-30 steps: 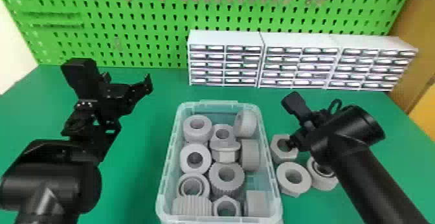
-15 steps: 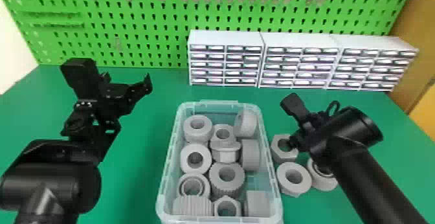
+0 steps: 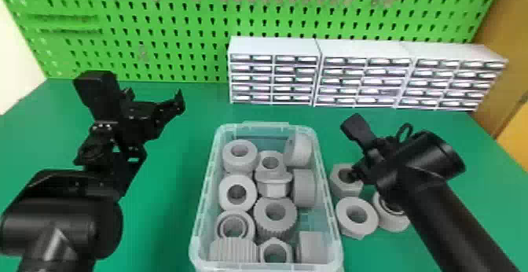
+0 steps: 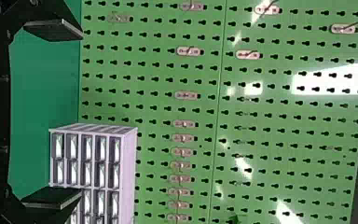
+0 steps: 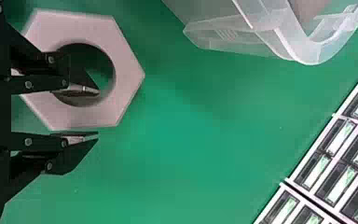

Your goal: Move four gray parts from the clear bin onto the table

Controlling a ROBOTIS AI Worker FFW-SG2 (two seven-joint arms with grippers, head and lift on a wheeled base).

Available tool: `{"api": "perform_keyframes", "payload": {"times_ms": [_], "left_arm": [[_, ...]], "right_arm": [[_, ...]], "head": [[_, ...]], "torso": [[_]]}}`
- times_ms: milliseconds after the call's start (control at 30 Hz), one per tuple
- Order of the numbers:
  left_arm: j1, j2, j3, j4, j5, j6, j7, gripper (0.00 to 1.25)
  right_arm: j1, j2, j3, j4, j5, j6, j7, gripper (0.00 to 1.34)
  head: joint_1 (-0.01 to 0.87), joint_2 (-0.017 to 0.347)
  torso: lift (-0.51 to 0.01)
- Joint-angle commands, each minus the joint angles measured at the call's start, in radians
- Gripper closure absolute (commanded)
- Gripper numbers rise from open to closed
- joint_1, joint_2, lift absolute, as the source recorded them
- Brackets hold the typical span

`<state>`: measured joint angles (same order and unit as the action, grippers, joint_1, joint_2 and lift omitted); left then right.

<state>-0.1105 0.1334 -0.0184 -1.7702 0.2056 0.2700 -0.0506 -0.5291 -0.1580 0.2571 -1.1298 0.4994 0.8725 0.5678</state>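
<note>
Three gray parts lie outside the bin on the green table [image 3: 165,220], all beside its right wall. Farthest back is a six-sided nut [image 3: 346,191]; nearer the front is a ring [image 3: 355,229], and just to its right a round part [image 3: 394,223] lies partly behind the right arm.

The right gripper [image 3: 352,174] is at the nut. In the right wrist view its jaws stand a little apart, one over the hole and the other just outside the nut's edge, so the nut's wall shows between them — neither looks pressed against it. How deep the first one sits I cannot tell.

The clear bin [image 3: 267,125] stands between the arms, crowded with more gray parts — rings, nuts and ribbed ones, some upright and some on their sides.

Over the table to the left of the bin is the left gripper [image 3: 154,97], holding nothing, its jaws wide apart in the left wrist view. Behind everything rises a green pegboard [image 3: 176,45] with hooks on it, and white drawer cabinets [image 3: 275,47] stand in a row at its foot.
</note>
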Motion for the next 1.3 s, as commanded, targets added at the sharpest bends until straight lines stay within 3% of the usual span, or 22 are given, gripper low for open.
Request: {"api": "perform_keyframes", "payload": {"times_ms": [0, 400, 900, 1267], "left_arm": [[0.002, 0.000, 0.000, 0.000, 0.000, 0.000, 0.000, 0.11], [0.005, 0.000, 0.005, 0.000, 0.000, 0.000, 0.000, 0.11], [0.008, 0.000, 0.006, 0.000, 0.000, 0.000, 0.000, 0.11], [0.009, 0.000, 0.008, -0.002, 0.000, 0.000, 0.000, 0.11]], "right_arm": [[0.008, 0.000, -0.010, 0.001, -0.007, -0.017, -0.011, 0.80], [0.008, -0.002, -0.006, -0.038, -0.010, -0.024, -0.029, 0.64], [-0.009, -0.023, 0.077, -0.378, 0.033, 0.181, -0.034, 0.56], [-0.060, -0.012, 0.260, -0.504, -0.021, 0.275, -0.032, 0.56]], "head": [[0.687, 0.026], [0.687, 0.026], [0.687, 0.026], [0.687, 0.026]], "torso": [[-0.050], [-0.050], [-0.050], [-0.050]]}}
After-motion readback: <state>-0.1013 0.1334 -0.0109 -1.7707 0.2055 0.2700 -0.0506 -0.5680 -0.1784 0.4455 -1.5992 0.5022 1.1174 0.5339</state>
